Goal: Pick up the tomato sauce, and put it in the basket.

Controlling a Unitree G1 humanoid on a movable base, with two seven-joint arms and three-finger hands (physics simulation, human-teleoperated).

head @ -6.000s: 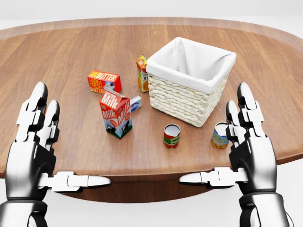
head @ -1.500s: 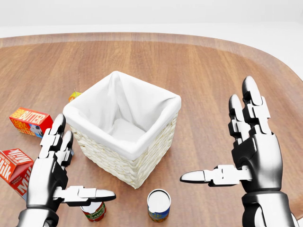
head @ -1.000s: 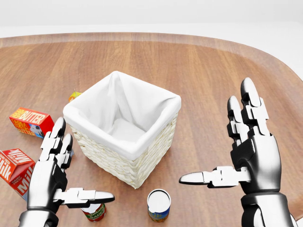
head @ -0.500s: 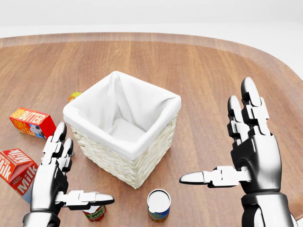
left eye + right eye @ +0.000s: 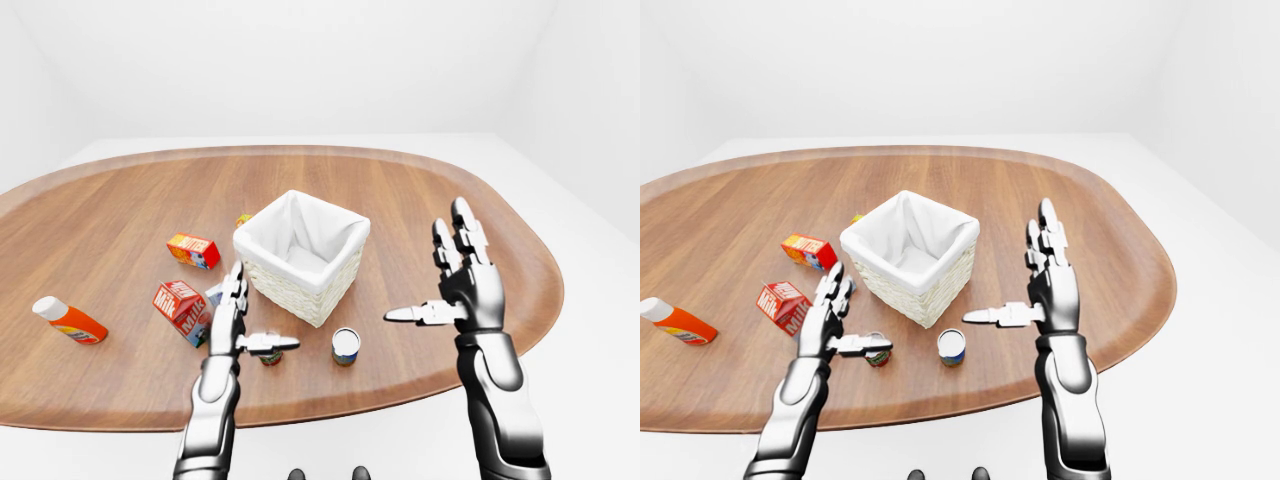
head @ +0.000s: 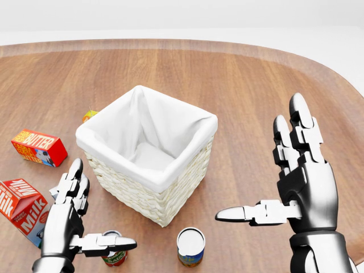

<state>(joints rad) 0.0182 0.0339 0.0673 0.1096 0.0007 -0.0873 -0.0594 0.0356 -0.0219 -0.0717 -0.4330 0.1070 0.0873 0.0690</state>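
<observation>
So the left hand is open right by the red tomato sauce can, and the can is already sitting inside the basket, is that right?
Not quite. The left hand is open by the tomato sauce can, but the can stands on the table, below the basket in the head view, not inside it. That view shows only white lining in the basket.

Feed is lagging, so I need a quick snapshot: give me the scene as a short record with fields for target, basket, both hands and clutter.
target: tomato sauce can, upright, beside left thumb, not gripped
basket: white-lined wicker basket, holds nothing visible
left hand: open, next to the can
right hand: open, raised, apart from everything
clutter: second can, milk carton, butter box, orange bottle
</observation>
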